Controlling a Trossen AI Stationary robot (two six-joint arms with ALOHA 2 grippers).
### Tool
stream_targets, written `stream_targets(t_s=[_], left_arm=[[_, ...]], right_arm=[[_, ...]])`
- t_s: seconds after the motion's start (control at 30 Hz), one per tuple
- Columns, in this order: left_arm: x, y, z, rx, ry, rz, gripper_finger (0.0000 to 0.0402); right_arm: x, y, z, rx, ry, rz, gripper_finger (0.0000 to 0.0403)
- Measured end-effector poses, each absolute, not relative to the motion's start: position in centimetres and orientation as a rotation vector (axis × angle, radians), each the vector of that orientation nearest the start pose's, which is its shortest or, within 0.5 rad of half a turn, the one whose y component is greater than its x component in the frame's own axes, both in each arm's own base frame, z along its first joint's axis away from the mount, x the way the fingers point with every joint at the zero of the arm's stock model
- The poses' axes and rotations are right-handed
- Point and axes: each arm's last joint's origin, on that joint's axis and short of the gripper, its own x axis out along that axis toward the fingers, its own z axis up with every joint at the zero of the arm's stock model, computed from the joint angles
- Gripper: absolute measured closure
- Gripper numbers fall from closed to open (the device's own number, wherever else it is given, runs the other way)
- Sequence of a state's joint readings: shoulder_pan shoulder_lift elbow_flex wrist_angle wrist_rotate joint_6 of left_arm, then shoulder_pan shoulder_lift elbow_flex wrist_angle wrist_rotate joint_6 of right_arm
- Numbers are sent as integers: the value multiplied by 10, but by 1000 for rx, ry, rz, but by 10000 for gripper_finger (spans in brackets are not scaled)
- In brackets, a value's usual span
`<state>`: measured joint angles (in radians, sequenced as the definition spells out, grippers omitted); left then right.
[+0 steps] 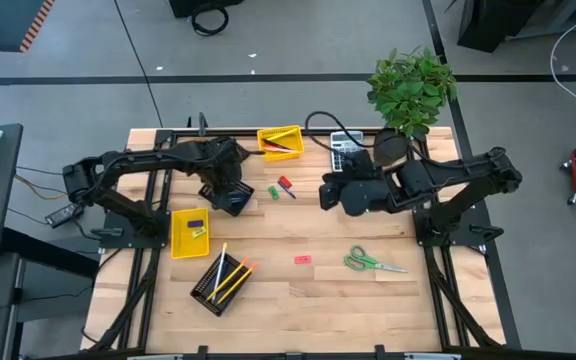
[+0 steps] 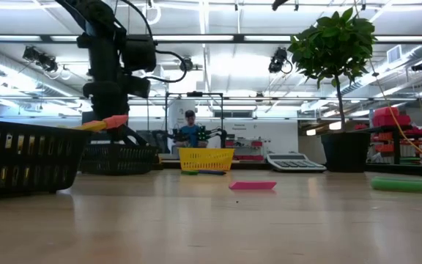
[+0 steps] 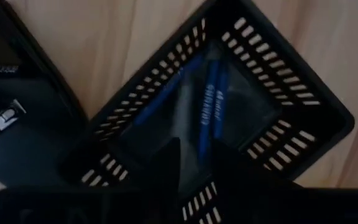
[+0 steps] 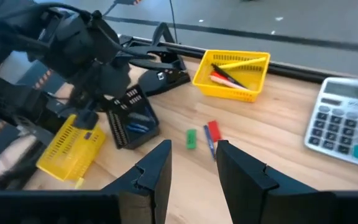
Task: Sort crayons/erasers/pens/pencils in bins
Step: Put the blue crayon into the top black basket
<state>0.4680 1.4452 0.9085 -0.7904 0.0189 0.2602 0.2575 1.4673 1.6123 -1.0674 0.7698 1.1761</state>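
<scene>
Where the table's near edge runs, a black mesh bin (image 1: 220, 283) holds yellow and orange pencils (image 1: 230, 277) whose tips poke over its rim, and in the low view this bin's wall fills the left foreground and cuts off what lies behind it. Just beyond, a pink eraser (image 1: 302, 260) lies flat on the bare wood, with green-handled scissors (image 1: 372, 263) to its right. Farther back on the left, a yellow bin (image 1: 189, 231) carries a few small pieces, too small to name. Behind it the left gripper (image 1: 230, 196) hangs over a second black mesh bin (image 3: 229, 118) with blue crayons (image 3: 211, 112) lying inside; its fingers stand a little apart with nothing between them, though the arm hides most of this bin from above. A green eraser (image 4: 191, 138) and a red one (image 4: 213, 132) lie between the arms. The right gripper (image 4: 192, 167) hovers there with its fingers spread and empty. Farthest back, another yellow bin (image 1: 280, 142) holds pens (image 4: 225, 78), beside a grey calculator (image 4: 348, 123) partly cut off.
</scene>
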Motion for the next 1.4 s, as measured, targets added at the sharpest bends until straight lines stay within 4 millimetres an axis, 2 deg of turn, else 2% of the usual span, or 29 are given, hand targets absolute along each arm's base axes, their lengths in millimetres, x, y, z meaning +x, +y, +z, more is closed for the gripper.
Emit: stream_targets(t_s=[0.2,0.3,0.4,0.57,0.63,0.83,0.93,1.1,1.4], left_arm=[[226,114,199,-94,1305,189,261],[226,113,201,-108,1290,176,249],[223,111,211,-95,1241,182,246],[213,107,240,-124,1072,255,260],[210,104,253,-163,975,268,266],[196,96,271,-269,876,302,277],[192,93,278,-297,827,302,278],[184,89,289,-326,762,302,276],[178,85,296,-405,711,334,283]], right_arm=[[294,31,402,737,321,-770,270],[307,21,406,700,303,-684,270],[318,12,397,617,352,-681,270],[348,0,365,429,532,-637,270],[359,-7,348,413,618,-595,270],[385,-47,296,695,798,-611,270],[395,-63,273,731,866,-596,270],[406,-75,242,734,953,-589,270],[414,-83,207,692,1059,-587,270]])
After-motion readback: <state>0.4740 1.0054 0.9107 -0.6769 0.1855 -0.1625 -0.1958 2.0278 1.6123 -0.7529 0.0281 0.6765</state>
